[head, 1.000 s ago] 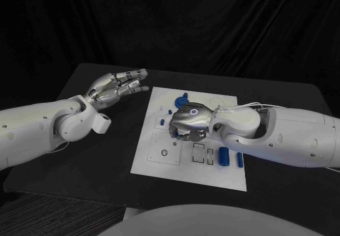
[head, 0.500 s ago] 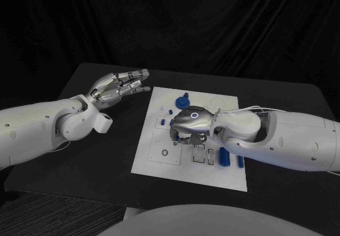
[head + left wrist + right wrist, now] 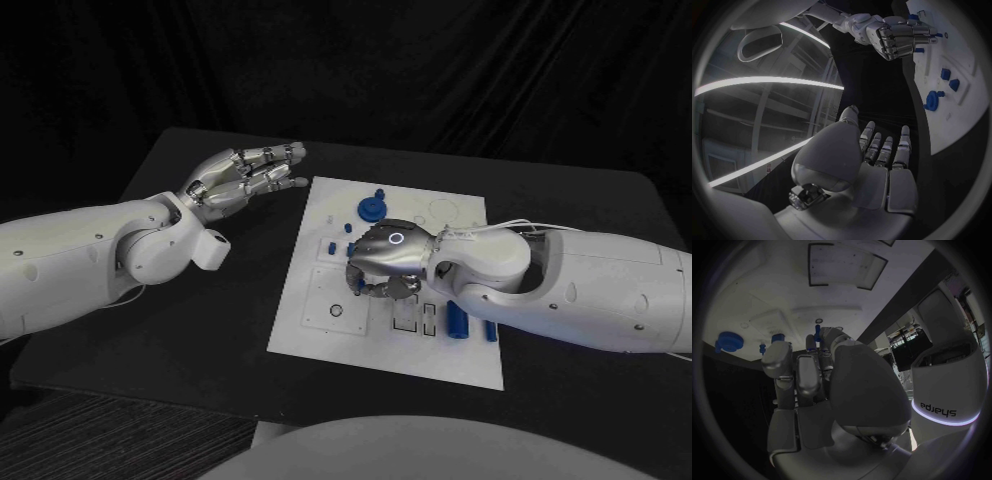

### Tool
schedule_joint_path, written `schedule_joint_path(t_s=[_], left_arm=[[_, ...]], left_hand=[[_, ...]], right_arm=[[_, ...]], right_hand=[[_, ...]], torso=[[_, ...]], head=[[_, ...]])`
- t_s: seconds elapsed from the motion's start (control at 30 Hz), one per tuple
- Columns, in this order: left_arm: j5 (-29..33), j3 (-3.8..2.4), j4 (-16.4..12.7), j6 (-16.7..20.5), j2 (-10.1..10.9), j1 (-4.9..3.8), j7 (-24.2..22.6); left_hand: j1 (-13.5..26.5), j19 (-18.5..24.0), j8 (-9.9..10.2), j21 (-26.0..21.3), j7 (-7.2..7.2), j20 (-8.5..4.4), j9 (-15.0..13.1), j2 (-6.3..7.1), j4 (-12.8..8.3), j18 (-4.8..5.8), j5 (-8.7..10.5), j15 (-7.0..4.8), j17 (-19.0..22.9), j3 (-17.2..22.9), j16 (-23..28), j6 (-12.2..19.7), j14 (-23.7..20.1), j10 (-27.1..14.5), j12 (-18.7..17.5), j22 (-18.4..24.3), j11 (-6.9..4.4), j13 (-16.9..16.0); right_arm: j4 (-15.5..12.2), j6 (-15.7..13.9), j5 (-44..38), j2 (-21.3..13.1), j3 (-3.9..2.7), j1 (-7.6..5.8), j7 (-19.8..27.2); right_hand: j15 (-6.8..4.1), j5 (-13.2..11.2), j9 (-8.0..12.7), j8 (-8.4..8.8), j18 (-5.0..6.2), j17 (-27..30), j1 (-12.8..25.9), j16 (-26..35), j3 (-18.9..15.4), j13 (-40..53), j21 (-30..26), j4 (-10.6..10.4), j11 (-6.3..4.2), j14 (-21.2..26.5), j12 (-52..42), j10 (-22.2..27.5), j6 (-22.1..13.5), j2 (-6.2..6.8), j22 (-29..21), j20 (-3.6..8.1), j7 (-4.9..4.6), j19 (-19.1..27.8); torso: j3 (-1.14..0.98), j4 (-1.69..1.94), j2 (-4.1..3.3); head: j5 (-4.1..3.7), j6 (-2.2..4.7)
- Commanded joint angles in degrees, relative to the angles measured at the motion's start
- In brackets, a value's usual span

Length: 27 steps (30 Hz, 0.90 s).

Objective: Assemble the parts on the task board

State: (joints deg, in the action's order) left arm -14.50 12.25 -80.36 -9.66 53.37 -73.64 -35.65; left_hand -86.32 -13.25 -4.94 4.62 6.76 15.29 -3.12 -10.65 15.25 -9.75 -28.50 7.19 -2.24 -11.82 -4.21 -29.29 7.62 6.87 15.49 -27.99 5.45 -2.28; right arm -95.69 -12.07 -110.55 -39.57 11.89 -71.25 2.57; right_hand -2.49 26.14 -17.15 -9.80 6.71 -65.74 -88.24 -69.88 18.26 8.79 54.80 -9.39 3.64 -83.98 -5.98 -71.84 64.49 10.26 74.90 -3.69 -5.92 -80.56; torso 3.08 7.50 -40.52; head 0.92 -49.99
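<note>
The white task board (image 3: pixel 433 355) lies mid-table. My right hand (image 3: pixel 387 260) hovers low over its middle, fingers curled downward. Close up, a slim blue peg (image 3: pixel 817 333) stands pinched between the thumb and fingertips of that right hand (image 3: pixel 811 370) above the board (image 3: pixel 767 295). My left hand (image 3: pixel 238 178) floats open over the black table beyond the board's far-left corner, fingers stretched out and holding nothing. From the left wrist, the left hand (image 3: pixel 879 155) points at the board (image 3: pixel 970 115), where the right hand (image 3: pixel 895 32) shows with fingers curled.
A round blue part (image 3: pixel 371 207) and small blue pieces (image 3: pixel 330 244) sit on the board's far-left area. Two blue cylinders (image 3: pixel 457 318) lie under my right forearm. A framed rectangular recess (image 3: pixel 845 265) lies ahead of the right hand. Black table surrounds the board.
My right hand has shifted a little toward the board's near side, fingers still curled. The left hand has stayed where it was.
</note>
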Motion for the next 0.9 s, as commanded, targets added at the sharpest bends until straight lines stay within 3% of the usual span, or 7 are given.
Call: schedule_joint_path(t_s=[0.03,0.5,0.9], left_arm=[[0.3,-0.05,0.0,-1.0,-0.1,0.06,-0.1],[0.3,-0.05,0.1,-1.4,-0.2,0.07,0.2],[0.3,-0.05,0.4,-1.6,-0.3,0.09,0.3]], left_hand=[[-0.5,-0.4,-0.3,0.1,0.14,-0.12,-0.1,-0.13,-0.2,-0.69,-0.39,0.49,-0.1,0.0,-0.4,-0.4,0.0,0.1,0.2,-0.1,0.46,-0.1],[-0.5,-0.6,-0.3,0.2,0.18,-0.08,-0.1,-0.16,-0.2,-0.69,-0.4,0.55,-0.1,0.1,-0.4,-0.6,0.0,0.1,0.2,-0.2,0.5,-0.1],[-0.6,-0.7,-0.5,0.2,0.26,0.0,-0.2,-0.2,-0.2,-0.69,-0.43,0.63,-0.1,0.1,-0.5,-1.2,0.1,0.1,0.2,-0.3,0.57,-0.1]], right_arm=[[0.2,0.1,-0.2,0.1,-0.03,0.25,-0.5],[1.1,0.4,-0.2,0.6,-0.03,0.87,-0.7],[1.1,0.4,-0.2,0.9,-0.03,1.23,-0.6]], right_hand=[[0.49,0.2,0.1,0.34,-0.79,0.0,-0.4,-0.3,-0.1,0.1,-0.2,0.4,-1.17,-0.8,-0.3,-1.4,0.0,-0.29,7.3,-0.19,-0.28,0.0],[0.5,0.5,0.1,0.53,-0.78,-0.1,-0.4,-0.4,0.0,0.1,-0.2,0.5,-1.13,-0.8,-0.2,-1.4,-0.2,-0.35,7.2,-0.21,-0.33,0.1],[0.51,0.5,0.2,0.61,-0.76,-0.1,-0.4,-0.4,0.0,0.1,-0.3,0.6,-1.13,-0.8,-0.2,-1.4,-0.2,-0.39,7.2,-0.21,-0.35,0.1]], torso=[[0.03,0.02,0.0],[0.01,0.0,-0.01],[0.02,0.02,0.02]], head=[[-0.04,-0.01],[-0.7,-0.01],[-0.54,-0.01]])
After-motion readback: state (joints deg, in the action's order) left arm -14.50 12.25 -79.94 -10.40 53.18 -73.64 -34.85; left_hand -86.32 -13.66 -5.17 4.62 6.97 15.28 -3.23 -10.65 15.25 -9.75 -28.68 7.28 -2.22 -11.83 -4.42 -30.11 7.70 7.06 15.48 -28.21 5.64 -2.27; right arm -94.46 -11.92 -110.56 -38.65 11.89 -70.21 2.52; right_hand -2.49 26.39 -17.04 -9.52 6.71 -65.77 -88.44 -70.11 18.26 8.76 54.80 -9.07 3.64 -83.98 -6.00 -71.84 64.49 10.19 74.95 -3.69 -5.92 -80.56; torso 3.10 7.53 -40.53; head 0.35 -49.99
